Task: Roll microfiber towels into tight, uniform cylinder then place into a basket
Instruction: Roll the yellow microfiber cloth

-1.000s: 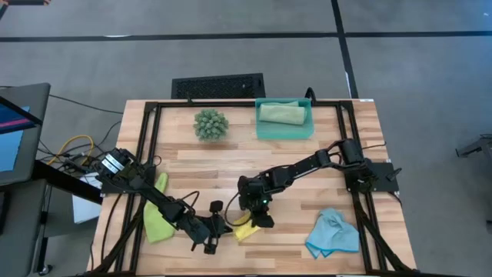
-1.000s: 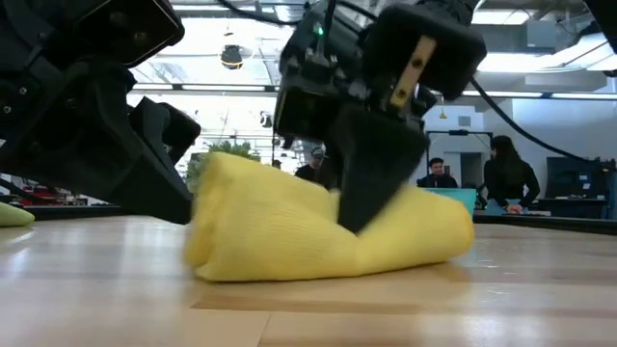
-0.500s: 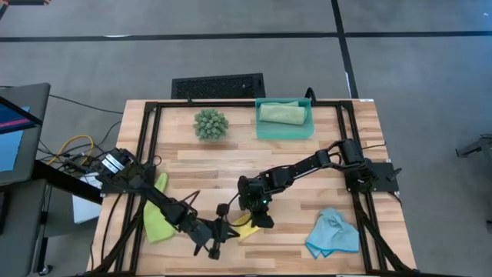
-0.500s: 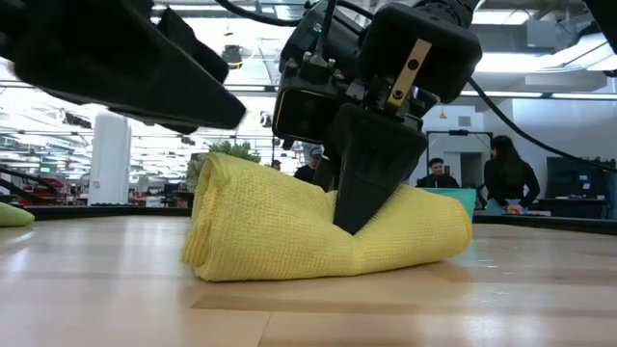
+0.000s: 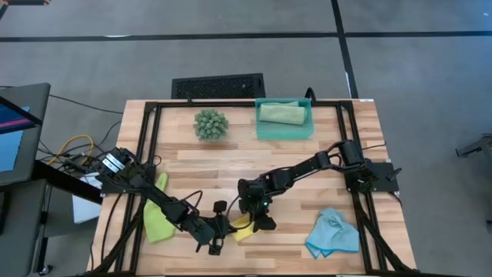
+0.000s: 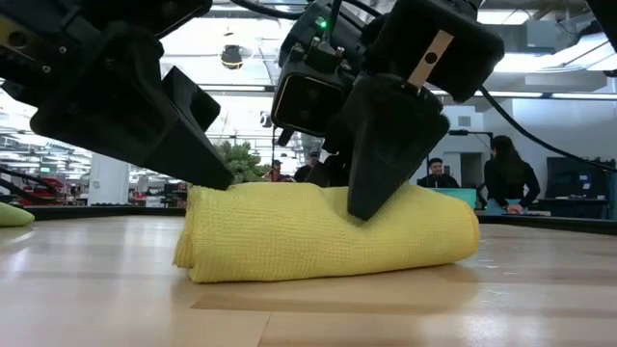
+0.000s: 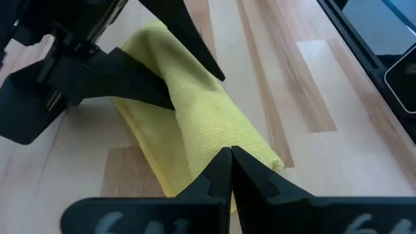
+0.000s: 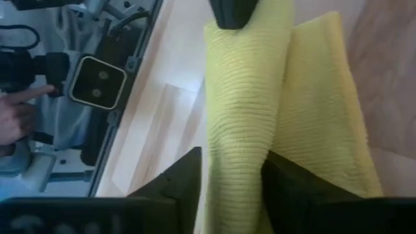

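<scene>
The right gripper has widened and now straddles the rolled yellow microfiber towel – seemingly released. The closed left gripper has swung back onto its end, near the table's front edge.

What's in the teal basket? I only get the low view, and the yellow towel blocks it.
Observer: The basket holds one rolled sage green towel.
Operator: Any towels still waiting?
Observer: A light blue towel lies crumpled at the table's front right.
Operator: Is the right gripper squeezing the yellow one?
Observer: No, the right gripper has its fingers apart, one each side of the yellow towel.
</scene>
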`<state>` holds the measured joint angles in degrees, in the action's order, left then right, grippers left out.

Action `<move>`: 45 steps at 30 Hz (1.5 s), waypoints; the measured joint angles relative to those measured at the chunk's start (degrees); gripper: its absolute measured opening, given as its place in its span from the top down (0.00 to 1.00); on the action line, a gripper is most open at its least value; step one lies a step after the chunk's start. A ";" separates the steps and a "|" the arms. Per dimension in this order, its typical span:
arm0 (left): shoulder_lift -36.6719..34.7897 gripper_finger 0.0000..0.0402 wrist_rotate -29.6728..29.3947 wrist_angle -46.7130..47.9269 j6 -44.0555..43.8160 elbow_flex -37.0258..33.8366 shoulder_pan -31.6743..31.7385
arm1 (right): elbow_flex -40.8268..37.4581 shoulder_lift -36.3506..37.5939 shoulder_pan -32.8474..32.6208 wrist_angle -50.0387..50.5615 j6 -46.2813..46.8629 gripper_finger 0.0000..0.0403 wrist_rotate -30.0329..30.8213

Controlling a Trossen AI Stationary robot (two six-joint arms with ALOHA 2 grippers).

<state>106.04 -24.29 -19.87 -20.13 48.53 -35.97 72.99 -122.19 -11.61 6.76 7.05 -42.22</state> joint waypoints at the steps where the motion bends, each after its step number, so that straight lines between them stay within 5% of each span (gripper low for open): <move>1: 0.00 1.00 0.00 0.02 -0.02 0.00 0.00 | 0.00 0.00 0.02 0.03 0.24 0.52 0.05; 8: 0.00 1.00 -0.03 1.38 -0.60 0.00 0.00 | -0.01 2.26 0.10 4.66 0.87 0.48 2.09; 22: 0.00 1.00 -0.07 2.68 -1.73 0.00 -0.03 | -0.15 5.47 0.49 8.18 0.70 0.63 4.82; 36: 0.00 1.00 -0.07 3.45 -2.46 -0.02 -0.04 | -16.51 16.27 -0.50 -2.94 6.30 0.63 5.01; 45: 0.00 1.00 -1.90 2.29 -1.25 0.45 -0.09 | -17.05 15.05 -1.90 3.81 9.50 0.63 5.72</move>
<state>106.04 -26.19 -17.58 -21.37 48.99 -36.05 55.94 -107.13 -13.52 10.58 16.56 -36.50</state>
